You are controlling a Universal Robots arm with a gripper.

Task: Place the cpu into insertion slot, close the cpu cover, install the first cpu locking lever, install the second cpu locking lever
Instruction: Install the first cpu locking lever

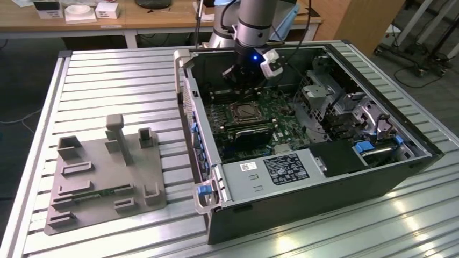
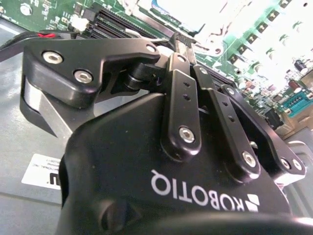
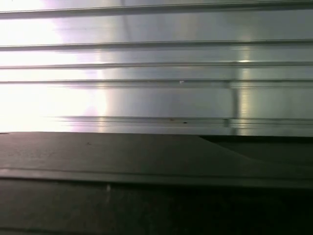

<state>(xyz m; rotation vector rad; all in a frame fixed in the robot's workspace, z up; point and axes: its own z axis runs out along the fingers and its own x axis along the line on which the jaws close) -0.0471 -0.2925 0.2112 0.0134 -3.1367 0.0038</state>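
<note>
One hand point(image 1: 243, 81) near the insertion slot point(image 1: 246, 112)

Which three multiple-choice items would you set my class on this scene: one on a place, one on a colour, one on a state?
1. Where does the grey fixture stand relative to the computer case?
A. Inside it
B. On the table, at the exterior view's left of it
C. On top of it

2. What colour is the light on the arm?
A. Red
B. Green
C. Blue

3. In what state is the case?
A. Open, with its circuit board exposed
B. Shut on all sides
C. Lying upside down

Answers: 1 B, the fixture sits on the slatted table beside the case. 2 C, a blue glow shows at the arm's wrist. 3 A, the insertion slot and the green board lie in plain sight.
</note>
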